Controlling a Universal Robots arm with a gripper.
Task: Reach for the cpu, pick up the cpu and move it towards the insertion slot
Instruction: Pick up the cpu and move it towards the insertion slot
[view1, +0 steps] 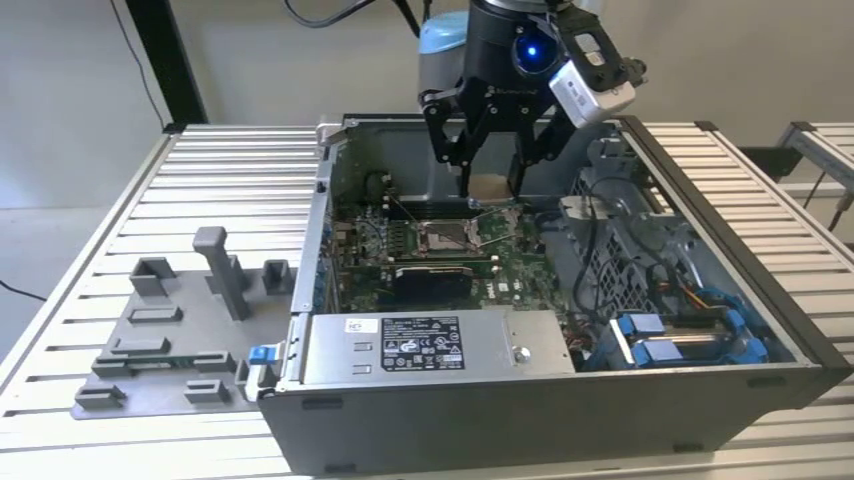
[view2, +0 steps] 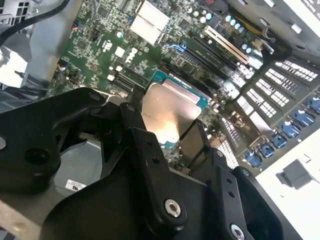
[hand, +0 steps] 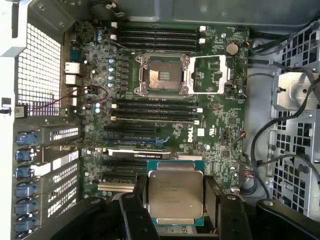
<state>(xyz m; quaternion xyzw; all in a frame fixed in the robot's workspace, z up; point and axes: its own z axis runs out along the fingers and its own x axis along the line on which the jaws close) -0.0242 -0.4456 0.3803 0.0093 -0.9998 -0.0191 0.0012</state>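
One cpu (hand: 176, 195) between gripper (hand: 175, 200) fingers, insertion slot (hand: 161, 75) apart.

In the first wrist view, the black two-fingered gripper (hand: 175, 197) holds a thin, flat, square silvery-grey metal cpu (hand: 176, 196) with a green edge, one black finger (hand: 137, 192) pressed against each of two opposite sides. The chip hangs lifted above a green circuit board (hand: 220, 125) inside a grey metal computer case (hand: 260, 100). Well ahead of the gripper, beyond several long black memory slots (hand: 155, 111), lies the insertion slot (hand: 161, 75), a small square socket with a shiny silver frame and brownish centre. Its hinged metal cover plate (hand: 210, 75) lies folded open just beside it. Black cables (hand: 265, 135) curl along the case wall off to one side.
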